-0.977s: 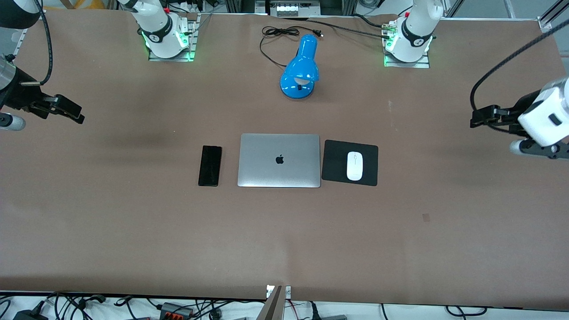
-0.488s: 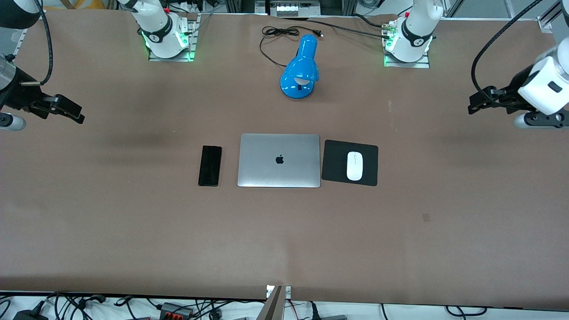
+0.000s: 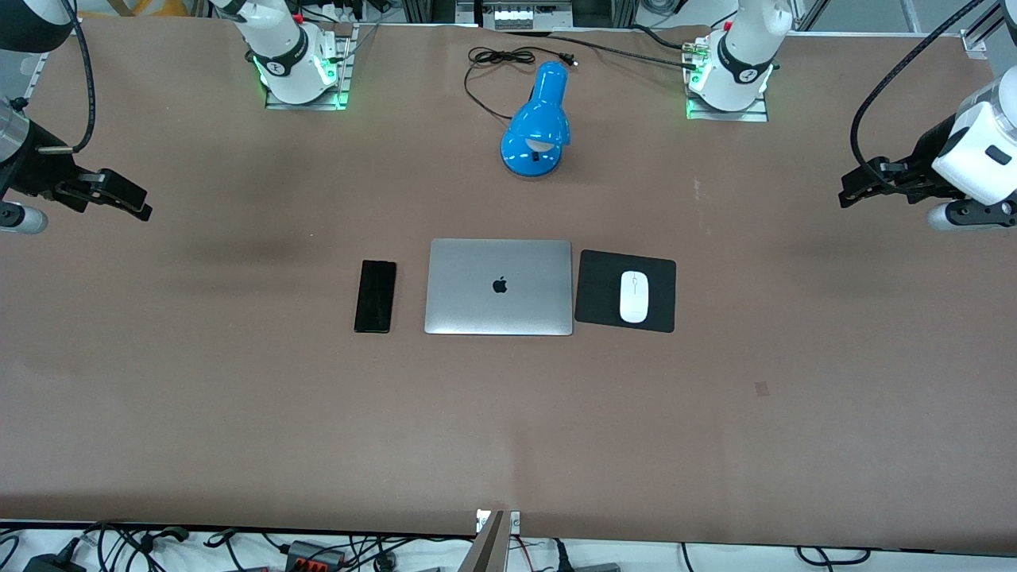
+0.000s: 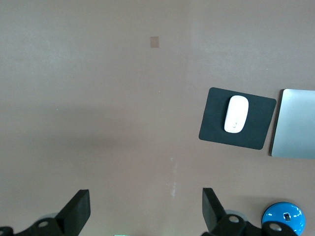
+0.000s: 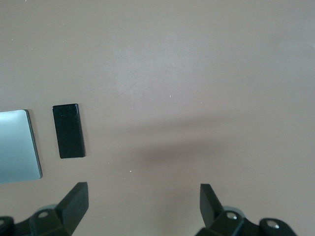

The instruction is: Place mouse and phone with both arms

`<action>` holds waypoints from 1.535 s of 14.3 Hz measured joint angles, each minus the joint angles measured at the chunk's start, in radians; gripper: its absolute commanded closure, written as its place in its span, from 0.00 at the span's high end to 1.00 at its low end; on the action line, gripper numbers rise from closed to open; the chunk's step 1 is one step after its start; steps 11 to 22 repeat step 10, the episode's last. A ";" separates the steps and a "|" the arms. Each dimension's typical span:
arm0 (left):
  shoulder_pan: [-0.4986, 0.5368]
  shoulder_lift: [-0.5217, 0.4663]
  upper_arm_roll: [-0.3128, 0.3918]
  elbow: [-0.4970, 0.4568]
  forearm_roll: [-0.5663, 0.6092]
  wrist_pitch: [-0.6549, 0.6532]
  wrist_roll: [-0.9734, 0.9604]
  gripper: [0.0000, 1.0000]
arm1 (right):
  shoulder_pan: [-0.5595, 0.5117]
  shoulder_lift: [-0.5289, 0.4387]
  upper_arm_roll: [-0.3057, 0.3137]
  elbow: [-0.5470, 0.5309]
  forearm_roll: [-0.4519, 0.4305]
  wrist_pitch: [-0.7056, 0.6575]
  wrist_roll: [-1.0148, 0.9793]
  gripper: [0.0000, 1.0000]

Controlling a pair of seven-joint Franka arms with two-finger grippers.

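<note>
Mouse (image 3: 633,296) on pad (image 3: 602,306): light, slick; pinch its long sides. Phone (image 3: 375,295) flat, thin, glossy; grip its long edges. Left hand (image 4: 144,212), right hand (image 5: 142,202) fingers apart, empty.

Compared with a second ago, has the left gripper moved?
Yes. The left gripper has moved away from the front camera, toward the left arm's base, and is open over bare table.

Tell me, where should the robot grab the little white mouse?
Probably straight down from above, pinching the mouse's two long sides. It lies flat on the mouse pad, narrow across and rounded on top, so open fingers fit over its width. The left gripper is open, up over bare table.
</note>
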State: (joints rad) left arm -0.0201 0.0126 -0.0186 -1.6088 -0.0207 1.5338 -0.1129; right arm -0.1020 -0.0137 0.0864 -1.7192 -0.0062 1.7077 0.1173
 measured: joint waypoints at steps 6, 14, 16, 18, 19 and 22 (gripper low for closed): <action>-0.016 -0.035 -0.013 -0.001 0.014 -0.001 0.000 1.00 | 0.000 0.000 0.000 0.000 0.000 -0.003 0.000 1.00; -0.013 -0.035 -0.005 -0.009 0.015 -0.001 0.000 1.00 | -0.001 0.000 -0.001 0.000 0.000 -0.004 0.000 1.00; -0.013 -0.035 -0.005 -0.009 0.015 -0.001 0.000 1.00 | -0.001 0.000 -0.001 0.000 0.000 -0.004 0.000 1.00; -0.013 -0.035 -0.005 -0.009 0.015 -0.001 0.000 1.00 | -0.001 0.000 -0.001 0.000 0.000 -0.004 0.000 1.00; -0.013 -0.035 -0.005 -0.009 0.015 -0.001 0.000 1.00 | -0.001 0.000 -0.001 0.000 0.000 -0.004 0.000 1.00; -0.013 -0.035 -0.005 -0.009 0.015 -0.001 0.000 1.00 | -0.001 0.000 -0.001 0.000 0.000 -0.004 0.000 1.00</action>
